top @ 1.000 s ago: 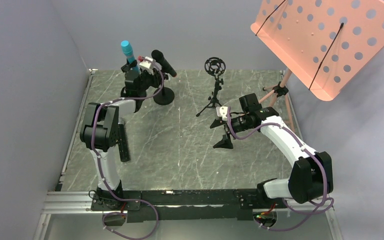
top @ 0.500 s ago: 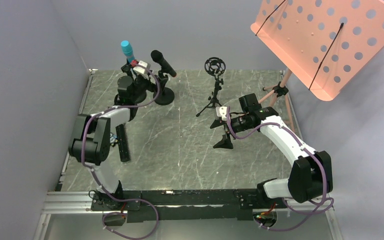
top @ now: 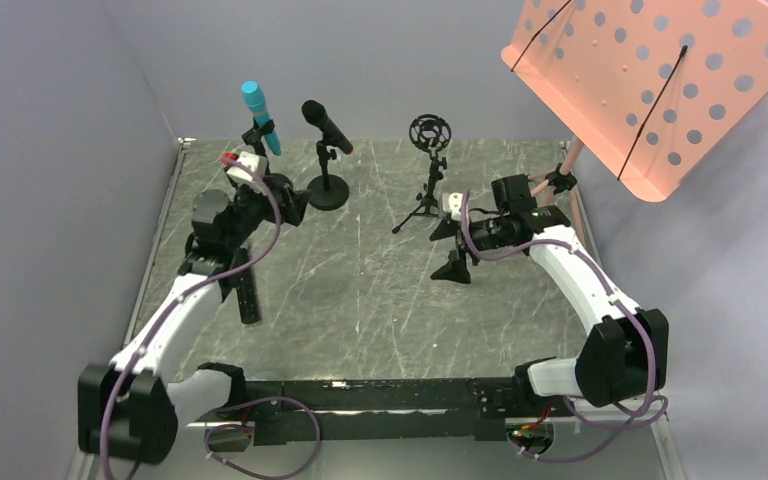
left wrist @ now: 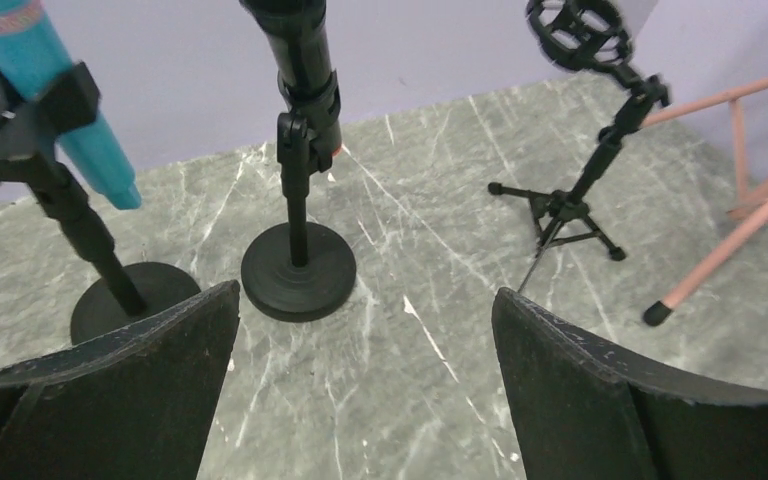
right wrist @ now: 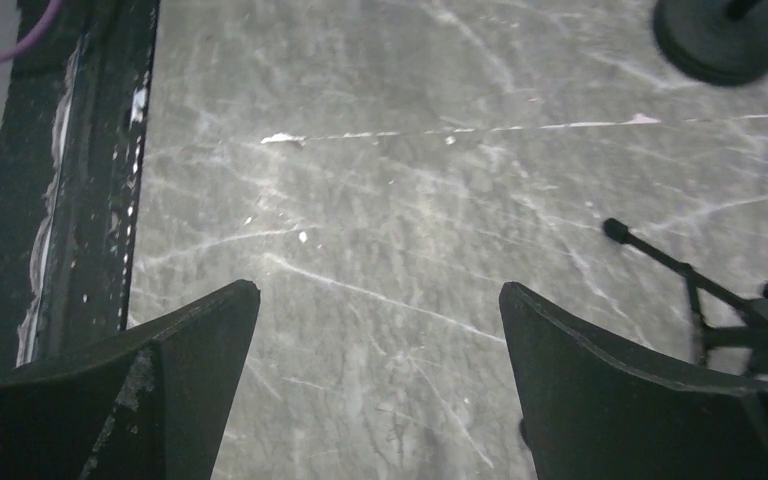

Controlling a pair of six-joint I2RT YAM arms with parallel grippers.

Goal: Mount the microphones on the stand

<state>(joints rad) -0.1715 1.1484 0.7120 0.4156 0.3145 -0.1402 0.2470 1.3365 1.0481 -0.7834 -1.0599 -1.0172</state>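
The turquoise microphone (top: 256, 112) sits tilted in the clip of the left stand (left wrist: 35, 125), whose round base (left wrist: 130, 300) shows in the left wrist view. A black microphone (top: 326, 126) with an orange end is clipped in the round-base stand (top: 328, 192) beside it. A tripod stand with an empty ring mount (top: 429, 132) is at centre back. My left gripper (top: 293, 205) hangs open just in front of the two stands, with nothing between its fingers (left wrist: 160, 390). My right gripper (top: 450, 250) is open and empty over bare table near the tripod's legs (right wrist: 665, 258).
A pink perforated music stand (top: 650, 75) rises at the back right, its legs (left wrist: 740, 225) reaching the table. A long black stick-shaped object (top: 247, 290) lies flat by my left arm. Grey walls close the left and back. A black rail (top: 360, 395) runs along the near edge.
My left gripper opened, let go of the black microphone's stand and drew back toward me and left. The microphone stays in its clip. My right gripper shifted slightly toward the back.
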